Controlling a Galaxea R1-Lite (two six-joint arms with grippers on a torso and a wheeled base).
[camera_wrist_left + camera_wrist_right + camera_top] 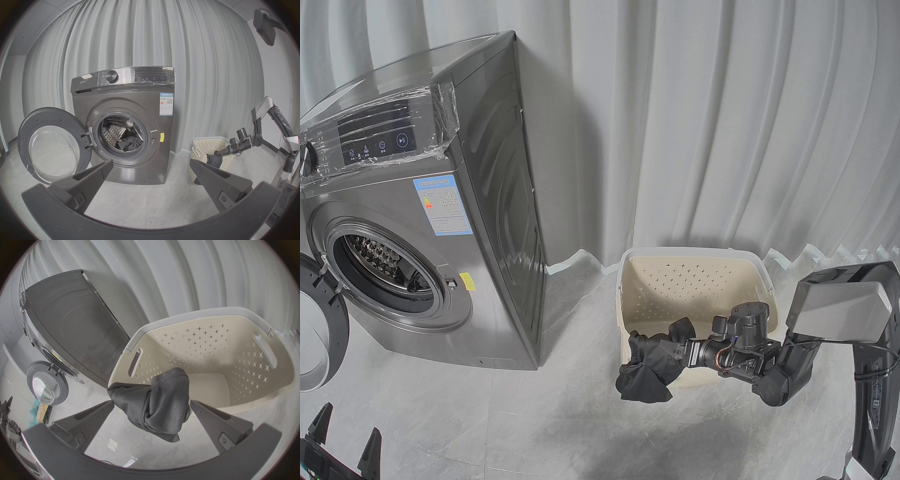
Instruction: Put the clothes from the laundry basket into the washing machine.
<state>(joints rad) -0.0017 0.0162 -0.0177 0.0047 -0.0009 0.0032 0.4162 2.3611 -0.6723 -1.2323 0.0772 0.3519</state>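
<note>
A dark grey garment (650, 365) (156, 402) hangs bunched at the near left corner of the cream laundry basket (687, 253) (200, 315); I cannot tell whether it rests on the rim. My right gripper (674, 347) (150, 404) is at it, its fingers wide apart with the cloth filling the gap between them. The basket's inside looks bare. The grey washing machine (487, 187) stands to the left with its door (319, 325) swung open. Dark clothes (129, 143) lie in its drum. My left gripper (347, 437) (150, 165) is open, well above the floor, facing the machine.
White curtains (737, 125) hang behind the machine and the basket. Pale tiled floor (550, 412) stretches between the two. The open door (53, 143) juts out on the machine's left side.
</note>
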